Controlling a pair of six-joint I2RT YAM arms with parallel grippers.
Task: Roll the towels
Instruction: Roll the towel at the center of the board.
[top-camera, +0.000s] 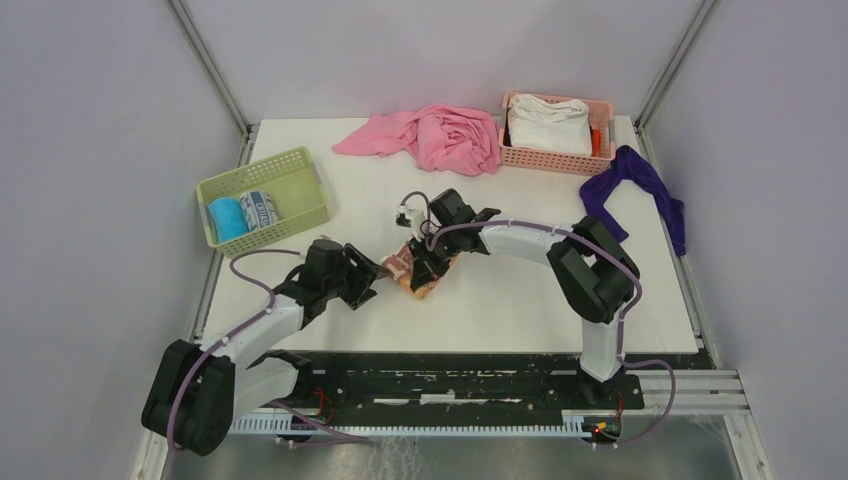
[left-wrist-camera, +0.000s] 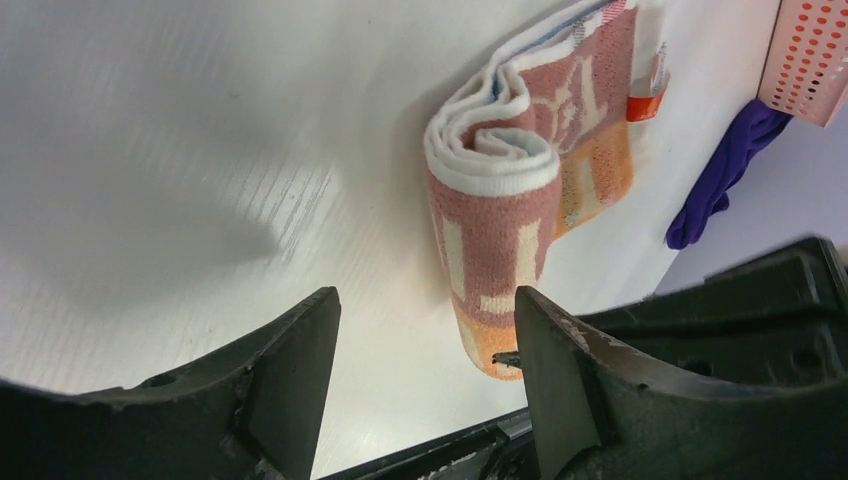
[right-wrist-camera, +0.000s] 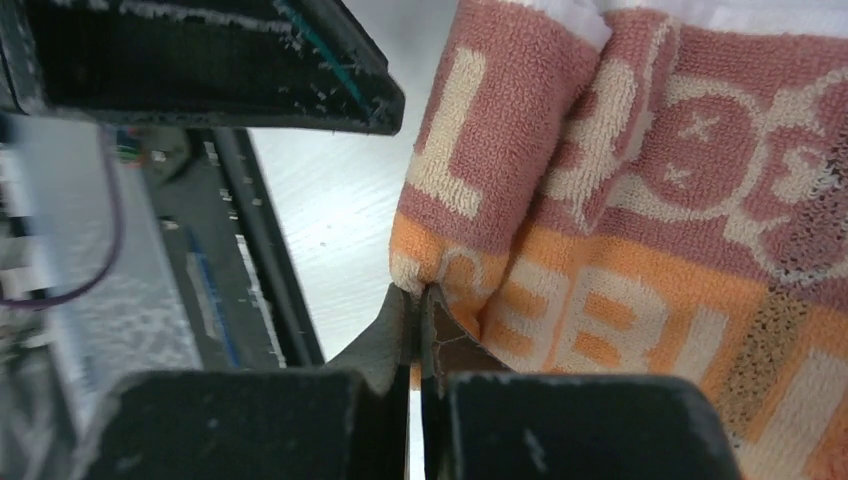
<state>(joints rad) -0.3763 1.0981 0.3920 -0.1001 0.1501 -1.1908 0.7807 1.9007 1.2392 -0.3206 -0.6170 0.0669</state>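
Observation:
A pink-and-orange towel with cream lettering (top-camera: 418, 272) lies partly rolled at the table's middle. In the left wrist view its rolled end (left-wrist-camera: 500, 210) shows a white spiral. My left gripper (top-camera: 378, 278) is open and empty just left of the roll, whose orange end lies by the right finger (left-wrist-camera: 560, 380). My right gripper (top-camera: 425, 265) is shut on the towel's orange edge (right-wrist-camera: 470, 275), pinching a fold of cloth. A rolled bright blue towel (top-camera: 227, 218) and a rolled white towel with dark print (top-camera: 260, 210) lie in the green basket (top-camera: 300, 175).
A large pink cloth (top-camera: 440, 135) lies at the back middle. A pink basket (top-camera: 555, 160) at the back right holds a white cloth (top-camera: 547, 122). A purple cloth (top-camera: 640, 185) lies at the right edge. The black mounting rail runs along the near edge.

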